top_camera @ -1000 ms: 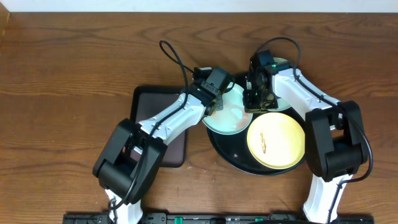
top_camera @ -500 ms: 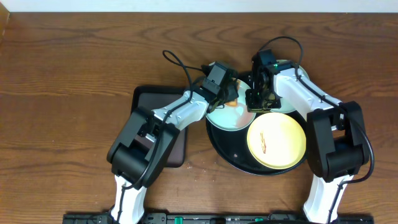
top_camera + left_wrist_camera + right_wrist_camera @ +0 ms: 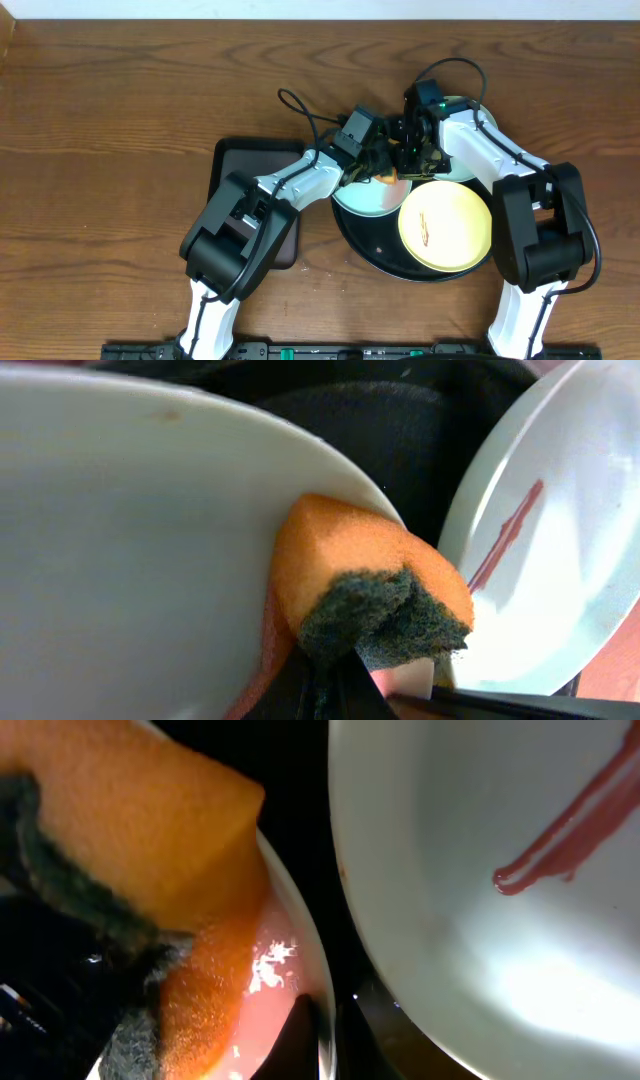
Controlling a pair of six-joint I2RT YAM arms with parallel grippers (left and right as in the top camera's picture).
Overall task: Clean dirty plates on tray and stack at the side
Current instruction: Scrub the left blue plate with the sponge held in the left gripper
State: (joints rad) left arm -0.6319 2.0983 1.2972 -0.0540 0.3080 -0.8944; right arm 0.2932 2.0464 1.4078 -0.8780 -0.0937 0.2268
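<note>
The round black tray [image 3: 375, 250] lies on the wooden surface [image 3: 120, 100], a little right of the middle. It carries all three plates. The pale blue plate [image 3: 365, 195] is at the left side of the tray and its edge reaches over the tray rim. The yellow plate [image 3: 445, 225] is at the front right, with a short reddish-brown smear [image 3: 422, 228] on it. The second pale plate [image 3: 480, 920] is at the back, mostly under the right arm.

The left hand [image 3: 376, 163] is closed on a sponge [image 3: 370, 585], orange with a dark green scouring side. Its fingers pinch the green side from above. The orange side presses on the inner edge of the pale blue plate, where the plate looks wet and reddish.

The right hand [image 3: 320, 1030] is just beside the sponge, at the same edge of the pale blue plate. In the right wrist view the plate rim runs down between its two dark fingers, so the hand looks nearly closed, gripping that rim.

A dark brown rectangular tray [image 3: 235, 165] lies left of the round tray, partly under the left arm.
</note>
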